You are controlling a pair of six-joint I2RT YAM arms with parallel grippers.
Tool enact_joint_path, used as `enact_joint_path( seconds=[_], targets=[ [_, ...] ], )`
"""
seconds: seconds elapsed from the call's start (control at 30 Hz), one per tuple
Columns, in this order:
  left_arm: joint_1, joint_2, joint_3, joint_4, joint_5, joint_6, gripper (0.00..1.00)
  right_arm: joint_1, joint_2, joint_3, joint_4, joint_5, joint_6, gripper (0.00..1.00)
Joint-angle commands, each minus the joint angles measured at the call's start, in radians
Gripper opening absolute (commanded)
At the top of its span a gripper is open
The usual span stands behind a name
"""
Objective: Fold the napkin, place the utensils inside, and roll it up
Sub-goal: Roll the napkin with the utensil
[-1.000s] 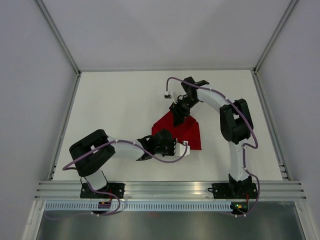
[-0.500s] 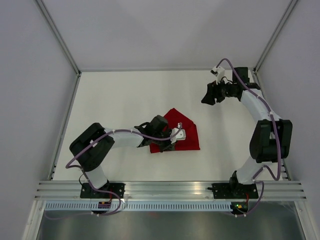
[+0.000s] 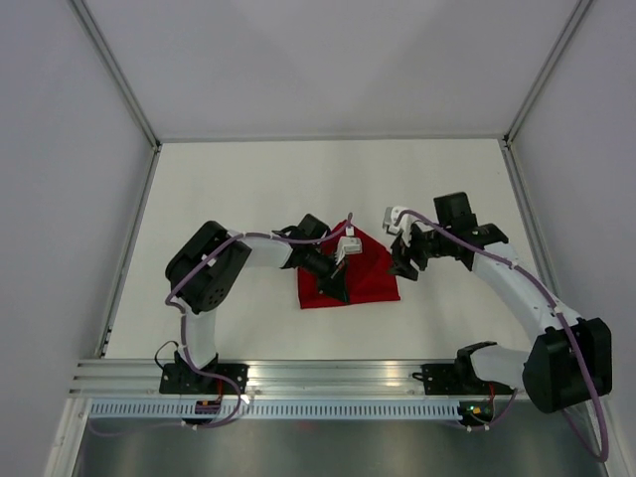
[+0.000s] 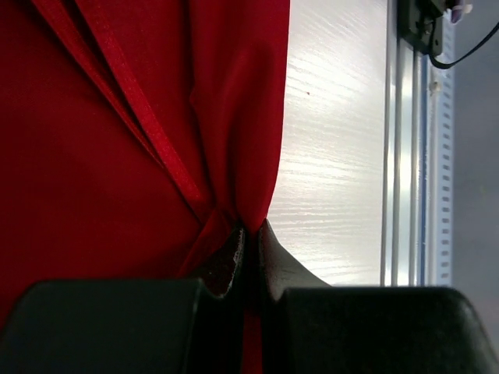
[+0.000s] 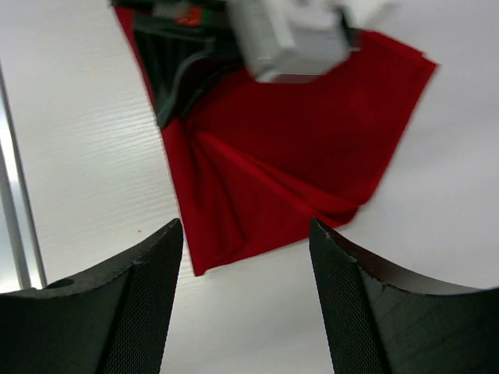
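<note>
Since half a second ago my right claw (image 3: 405, 260) has swung back from the far corner to just beside the napkin (image 3: 373, 283), which lies partly folded mid-tabletop (image 3: 229, 199). I judge it thin, limp, slightly slick cloth, best pinched at a hem or corner. My left claw (image 4: 249, 234) is clamped on a gathered fold; the right gapes wide, holding nothing.

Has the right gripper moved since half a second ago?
Yes. The right gripper has come from the far right corner of the table toward the near edge and leftward, and is now beside the napkin.
</note>
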Motion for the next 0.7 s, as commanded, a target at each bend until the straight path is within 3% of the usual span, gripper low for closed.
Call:
enact_joint_path(
  seconds=[0.0, 0.3, 0.67],
  targets=[
    [0.011, 0.076, 0.024, -0.103, 0.052, -0.035, 0.02, 0.121, -0.04, -0.076, 0.024, 0.047, -0.116, 0.71],
    [0.025, 0.168, 0.121, -0.195, 0.062, -0.043, 0.02, 0.448, -0.01, -0.219, 0.242, 0.309, -0.036, 0.69],
    [0.034, 0.193, 0.149, -0.221, 0.055, -0.045, 0.02, 0.52, 0.199, -0.153, 0.291, 0.349, -0.013, 0.66]
  ],
)
